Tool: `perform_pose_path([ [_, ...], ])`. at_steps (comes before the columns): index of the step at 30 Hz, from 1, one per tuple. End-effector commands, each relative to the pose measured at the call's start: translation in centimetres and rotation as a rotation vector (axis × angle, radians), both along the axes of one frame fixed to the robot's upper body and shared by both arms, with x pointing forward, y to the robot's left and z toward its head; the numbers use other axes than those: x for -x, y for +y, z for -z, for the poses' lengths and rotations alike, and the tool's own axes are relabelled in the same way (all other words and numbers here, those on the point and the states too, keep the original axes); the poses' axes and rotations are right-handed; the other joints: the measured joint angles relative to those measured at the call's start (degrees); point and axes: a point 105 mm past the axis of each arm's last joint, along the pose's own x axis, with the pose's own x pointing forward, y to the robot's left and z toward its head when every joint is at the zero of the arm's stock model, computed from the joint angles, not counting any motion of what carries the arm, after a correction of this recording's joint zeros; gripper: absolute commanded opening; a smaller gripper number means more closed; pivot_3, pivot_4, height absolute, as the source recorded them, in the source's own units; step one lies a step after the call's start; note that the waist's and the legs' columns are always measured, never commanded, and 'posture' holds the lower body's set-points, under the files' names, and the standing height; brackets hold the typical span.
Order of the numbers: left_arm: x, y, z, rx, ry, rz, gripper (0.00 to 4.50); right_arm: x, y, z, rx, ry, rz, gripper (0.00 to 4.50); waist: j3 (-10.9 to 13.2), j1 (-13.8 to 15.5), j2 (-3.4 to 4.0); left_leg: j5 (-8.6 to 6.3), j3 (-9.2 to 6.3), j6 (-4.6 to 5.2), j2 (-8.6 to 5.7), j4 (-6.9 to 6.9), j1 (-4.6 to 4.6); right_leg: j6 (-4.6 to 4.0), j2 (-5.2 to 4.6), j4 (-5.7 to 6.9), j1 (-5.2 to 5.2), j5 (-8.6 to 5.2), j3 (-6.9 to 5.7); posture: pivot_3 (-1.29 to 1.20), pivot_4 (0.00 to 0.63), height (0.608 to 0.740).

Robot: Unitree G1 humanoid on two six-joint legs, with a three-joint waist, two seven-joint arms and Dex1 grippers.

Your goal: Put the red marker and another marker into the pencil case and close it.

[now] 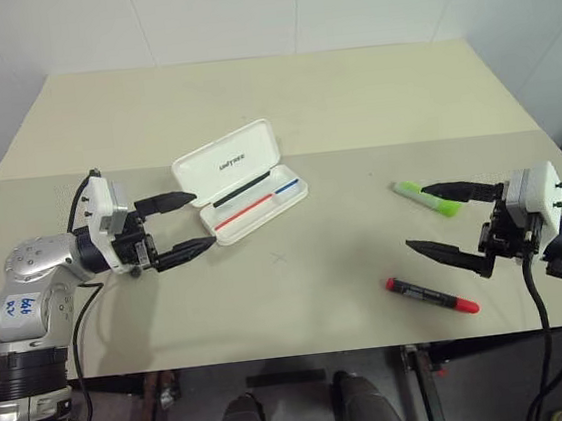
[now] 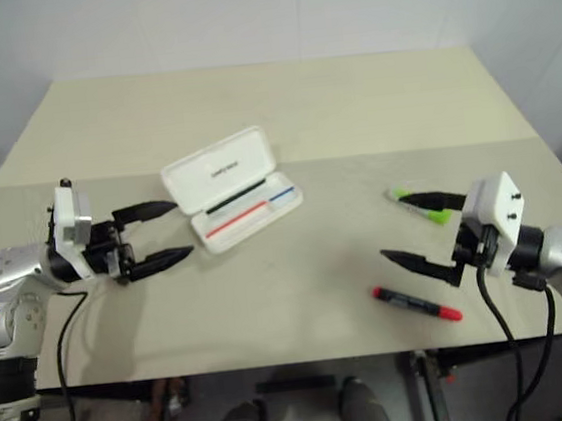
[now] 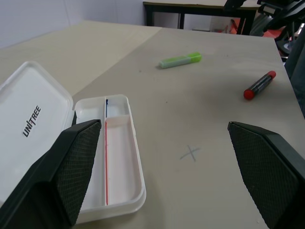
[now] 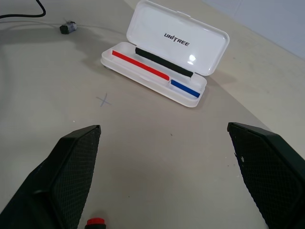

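- The pencil case [image 1: 241,180] lies open on the table [image 1: 329,95]; the red marker [image 1: 432,295] and green highlighter [image 1: 427,198] lie well right of it.
- Left gripper [image 1: 184,224] beside the case and right gripper [image 1: 443,222] between the markers both gape, released and empty.
- Both pens look light, stiff and slick; mid-barrel seems the best hold.
- The right wrist view reveals red, blue and black strips [image 4: 163,67] inside the case; the left wrist view shows both markers lying apart.

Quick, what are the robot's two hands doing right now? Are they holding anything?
Left hand: open, holding nothing, beside the pencil case.
Right hand: open, holding nothing, between the green marker and the red marker.
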Motion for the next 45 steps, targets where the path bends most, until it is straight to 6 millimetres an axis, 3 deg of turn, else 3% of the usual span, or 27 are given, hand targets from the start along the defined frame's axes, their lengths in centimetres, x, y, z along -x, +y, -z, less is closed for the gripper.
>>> perform_pose_path([
  [1,0.4,-0.1,-0.7,-0.018,-0.033,0.000,4.47,-0.1,0.1,-0.8,0.008,-0.045,-0.011,4.50,0.0,0.0,0.00,0.00,0.00,0.00,0.00,0.01,-0.01,0.01,0.00,0.00,0.00,0.00,0.00,0.00,0.150,0.740],
  [13,0.4,-0.2,-0.1,0.012,0.023,0.002,4.47,-1.5,2.3,-0.6,-0.016,-0.070,-0.089,4.50,0.0,-0.2,0.00,0.00,0.01,0.01,0.01,0.07,0.00,0.01,0.01,0.07,-0.01,0.01,0.00,0.00,0.150,0.740],
  [19,-0.1,-0.8,0.6,-0.010,0.026,-0.011,2.51,-1.7,4.1,-0.3,-0.052,-0.082,-0.120,4.50,0.0,0.0,0.00,-0.02,0.01,0.02,0.01,0.06,-0.01,0.13,0.00,0.09,-0.01,0.07,0.00,0.00,0.150,0.740],
  [23,-0.3,-1.4,1.2,-0.016,0.032,-0.007,2.51,-1.7,4.8,-0.2,-0.065,-0.089,-0.135,4.50,0.0,0.0,0.00,-0.02,0.00,0.02,0.01,0.06,-0.01,0.17,0.01,0.14,-0.02,0.09,0.00,0.00,0.150,0.740],
  [26,-1.1,-3.5,2.2,-0.033,0.048,-0.011,2.51,-1.7,5.0,-0.1,-0.076,-0.107,-0.141,4.50,0.0,0.2,0.01,-0.02,0.00,0.02,0.00,0.08,0.00,0.18,0.00,0.14,-0.01,0.10,0.00,0.00,0.150,0.740],
  [29,-1.5,-4.2,2.9,-0.050,0.055,-0.015,2.51,-1.7,5.6,-0.2,-0.091,-0.124,-0.142,4.50,0.0,0.1,0.00,-0.02,-0.01,0.02,0.00,0.13,-0.02,0.27,0.01,0.16,0.01,0.15,0.00,0.00,0.150,0.740],
  [38,-3.5,-4.4,4.5,-0.111,0.066,-0.095,2.51,-1.0,7.3,-0.2,-0.142,-0.150,-0.132,4.50,0.0,0.0,0.00,-0.02,-0.01,0.02,0.01,0.13,0.03,0.29,0.02,0.26,-0.02,0.15,0.00,0.00,0.150,0.740],
  [45,-4.4,-4.4,5.5,-0.188,0.093,-0.104,2.51,-0.8,7.5,-0.4,-0.171,-0.181,-0.100,4.50,0.0,0.1,0.00,-0.02,-0.02,0.02,0.01,0.12,0.00,0.29,0.02,0.25,-0.02,0.15,0.00,0.00,0.150,0.740],
])
